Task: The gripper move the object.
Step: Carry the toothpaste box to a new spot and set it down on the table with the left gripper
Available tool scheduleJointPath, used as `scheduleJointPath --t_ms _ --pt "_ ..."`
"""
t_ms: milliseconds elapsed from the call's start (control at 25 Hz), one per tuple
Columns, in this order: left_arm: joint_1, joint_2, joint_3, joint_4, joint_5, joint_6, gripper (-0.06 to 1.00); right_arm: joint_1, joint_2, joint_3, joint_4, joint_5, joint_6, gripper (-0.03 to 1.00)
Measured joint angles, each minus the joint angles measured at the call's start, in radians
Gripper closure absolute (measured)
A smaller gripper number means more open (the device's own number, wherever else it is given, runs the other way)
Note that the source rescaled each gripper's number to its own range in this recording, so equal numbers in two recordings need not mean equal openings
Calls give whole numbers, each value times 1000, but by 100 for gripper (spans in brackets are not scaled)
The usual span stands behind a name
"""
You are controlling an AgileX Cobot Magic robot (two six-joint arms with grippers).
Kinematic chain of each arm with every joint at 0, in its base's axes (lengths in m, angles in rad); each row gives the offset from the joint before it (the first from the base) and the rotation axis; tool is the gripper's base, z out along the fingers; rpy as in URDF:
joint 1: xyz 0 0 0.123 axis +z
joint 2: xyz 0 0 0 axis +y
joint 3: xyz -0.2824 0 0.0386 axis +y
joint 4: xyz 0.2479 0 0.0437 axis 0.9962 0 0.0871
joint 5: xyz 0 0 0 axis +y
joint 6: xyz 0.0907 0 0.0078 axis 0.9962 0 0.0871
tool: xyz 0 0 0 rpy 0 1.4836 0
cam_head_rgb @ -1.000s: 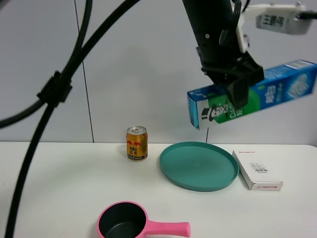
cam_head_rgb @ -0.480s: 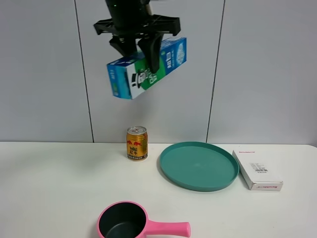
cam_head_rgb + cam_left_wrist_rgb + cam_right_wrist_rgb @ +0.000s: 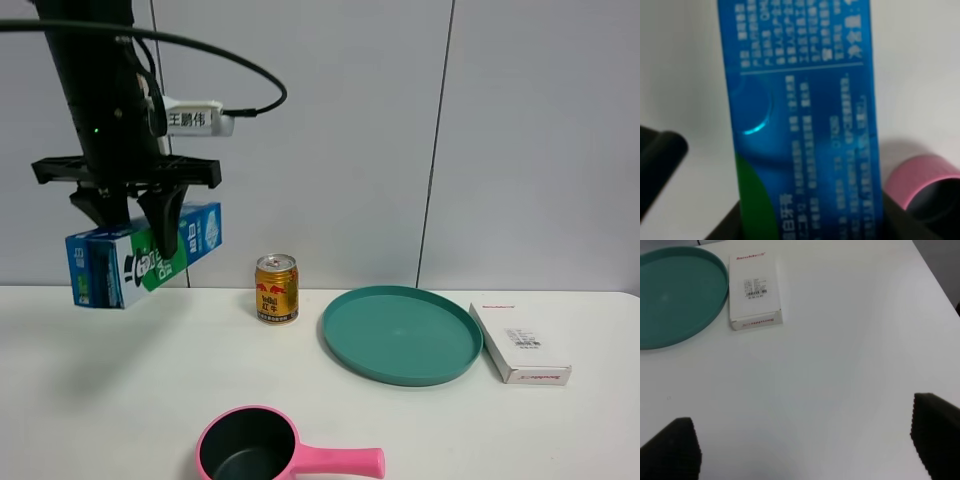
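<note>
White tabletop (image 3: 120, 400) and grey panelled wall (image 3: 330, 120) were recorded. The long blue and green toothpaste box (image 3: 120, 268) was held in the air, well left of the gold drink can (image 3: 277, 289), slightly tilted. It was pinched near mid-length by the jaws of the black two-finger left gripper (image 3: 132, 232), presumably so that it balanced in carriage. The right gripper (image 3: 802, 445) was seen with jaws spread and empty, probably parked clear. A teal round plate (image 3: 401, 334) and a small white carton (image 3: 520, 345) lay right of the can; a pink saucepan (image 3: 250, 448) stood in front of it. Set-down was judged not yet made.
</note>
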Motion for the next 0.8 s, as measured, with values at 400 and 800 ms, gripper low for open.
scheduleJointPath --t_ms 400,800 --pt "39 33 124 -10 -318 -86 94 0 0 0 0 0 0 -3" --pt "39 187 130 70 -392 -89 94 0 0 0 0 0 0 -3"
